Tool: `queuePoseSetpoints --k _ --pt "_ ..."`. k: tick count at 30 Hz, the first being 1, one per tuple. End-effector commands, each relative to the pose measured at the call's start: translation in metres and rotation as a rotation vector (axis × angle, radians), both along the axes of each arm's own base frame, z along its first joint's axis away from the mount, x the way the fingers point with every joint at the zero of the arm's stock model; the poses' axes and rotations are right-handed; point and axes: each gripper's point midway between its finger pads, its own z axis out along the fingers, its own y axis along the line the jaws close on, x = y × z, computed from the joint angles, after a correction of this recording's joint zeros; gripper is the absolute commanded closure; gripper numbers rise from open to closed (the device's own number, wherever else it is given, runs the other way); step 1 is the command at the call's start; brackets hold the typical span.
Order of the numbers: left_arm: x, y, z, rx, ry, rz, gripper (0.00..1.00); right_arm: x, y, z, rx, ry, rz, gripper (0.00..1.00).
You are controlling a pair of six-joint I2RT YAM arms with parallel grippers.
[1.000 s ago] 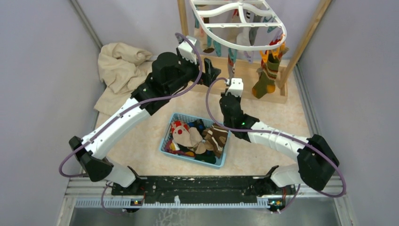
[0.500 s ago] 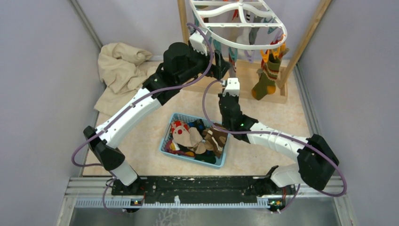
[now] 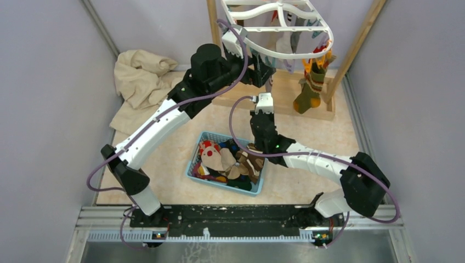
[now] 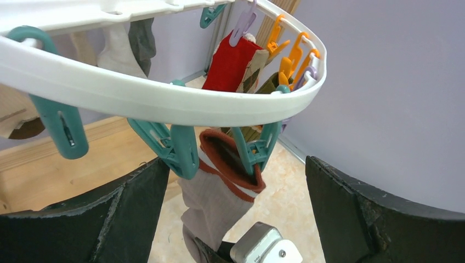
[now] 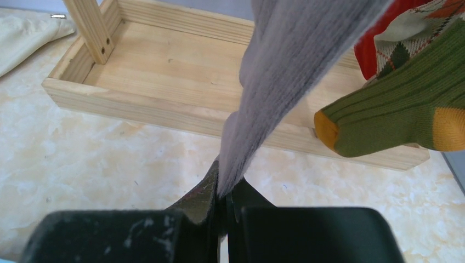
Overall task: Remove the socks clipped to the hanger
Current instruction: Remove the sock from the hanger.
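The hanger [image 4: 164, 101] hangs inside the wooden rack frame [image 5: 164, 60] at the far side of the table; its upper part is cut off by the top edge of the overhead view. A grey sock [image 4: 219, 203] with a rust-coloured cuff hangs from the near rim, its cuff held by a teal clip [image 4: 255, 150].

The left gripper [image 4: 236, 160] is spread wide just under the rim, one finger on each side of the grey sock and touching neither side. It hides most of that sock from overhead.

The right gripper [image 5: 224, 189] is closed tight on the sock's lower end, and the fabric runs taut upward from it. The pinched tip itself cannot be made out.

A green sock [image 5: 384, 118] with an orange toe hangs just beside it. A red sock [image 4: 233, 63] is clipped farther round, partly hidden by the rim. The blue basket [image 3: 192, 164] between the arms contains loose socks.
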Motion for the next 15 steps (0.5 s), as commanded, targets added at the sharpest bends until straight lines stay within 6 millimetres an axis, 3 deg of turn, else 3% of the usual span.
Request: queuePoseSetpoints --k 1,15 --pt "0.0035 -0.0074 0.0084 -0.029 -0.006 -0.008 0.01 0.0011 0.0061 0.0164 0.038 -0.048 -0.007 1.0" --pt "0.0103 -0.0147 0.0095 -0.061 0.008 -0.003 0.01 0.0029 0.0098 0.0139 0.032 -0.041 -0.003 1.0"
